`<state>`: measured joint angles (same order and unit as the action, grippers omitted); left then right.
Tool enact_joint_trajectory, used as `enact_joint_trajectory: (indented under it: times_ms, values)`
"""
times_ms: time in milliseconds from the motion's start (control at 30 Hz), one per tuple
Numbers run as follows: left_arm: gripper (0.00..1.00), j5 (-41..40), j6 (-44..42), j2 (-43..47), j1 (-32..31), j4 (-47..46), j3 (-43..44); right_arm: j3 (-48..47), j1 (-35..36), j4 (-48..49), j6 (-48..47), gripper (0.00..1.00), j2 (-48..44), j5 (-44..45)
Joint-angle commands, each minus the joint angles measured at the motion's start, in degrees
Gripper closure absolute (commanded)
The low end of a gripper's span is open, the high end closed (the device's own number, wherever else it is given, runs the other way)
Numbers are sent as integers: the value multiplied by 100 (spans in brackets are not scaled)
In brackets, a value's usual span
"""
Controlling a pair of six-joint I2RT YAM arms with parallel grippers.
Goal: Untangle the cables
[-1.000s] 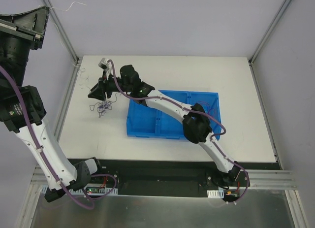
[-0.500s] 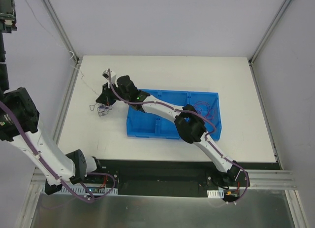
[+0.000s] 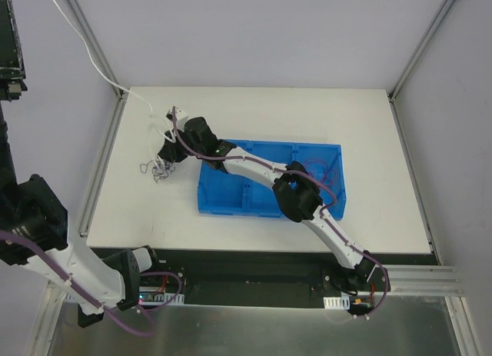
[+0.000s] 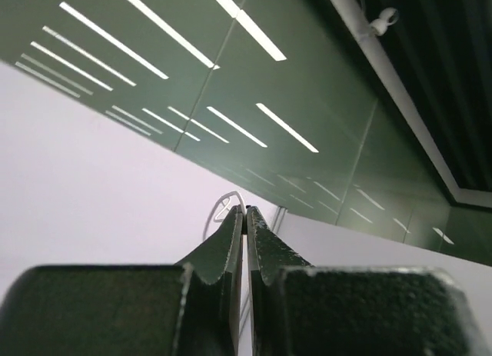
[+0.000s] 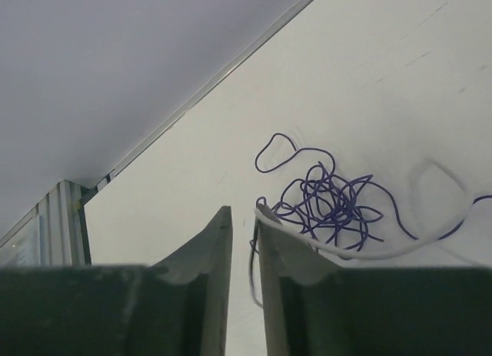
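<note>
**Operator:** Report the left claw.

**Unit:** My left claw (image 4: 245, 211) is raised high above the bench (image 3: 307, 118). Its fingers are pressed together on the white cable (image 4: 219, 216), which runs down towards my right claw (image 5: 243, 211).

**Operator:** And the right claw?

**Unit:** A narrow slit shows between its fingers. The white cable crosses one fingertip, and I cannot tell whether it is clamped. The purple tangle (image 5: 327, 202) lies on the bench just beyond, left of the blue bin (image 3: 246, 210).

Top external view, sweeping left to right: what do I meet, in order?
Left arm → purple cable tangle on the table → blue bin → loose purple cable in the bin's right-end compartment. The white cable and the right arm span too much to place.
</note>
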<state>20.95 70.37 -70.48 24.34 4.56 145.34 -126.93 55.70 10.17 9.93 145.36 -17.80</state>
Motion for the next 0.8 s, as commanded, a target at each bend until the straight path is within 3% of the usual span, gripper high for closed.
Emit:
enact_joint_trajectory:
  times_ms: [0,100,267,400,533,667,767]
  values:
    - [100,295,-75,174,-34,-86,-882,-393,-7,-269,-193,65,-314,-21]
    - [100,514,-164,403,-34,-139,-1708,-271,-24,-725,-474,41,-875,-118]
    - [100,1243,-190,605,-43,-297,-3009,554,-322,-1386,-660,22,-2149,-389]
    - [100,1964,-462,702,-148,-324,-4010,1555,-902,-1378,-572,16,-3038,-970]
    - [100,2492,-1041,746,-788,-342,-5057,2347,-1579,-1343,-536,16,-3802,-1331]
    - [100,2914,-1297,720,-1369,-675,-6076,3287,-1738,-1089,-790,16,-4558,-1340]
    - [100,3029,-1341,755,-1738,-982,-6736,4304,-1703,119,-731,17,-5086,-1778]
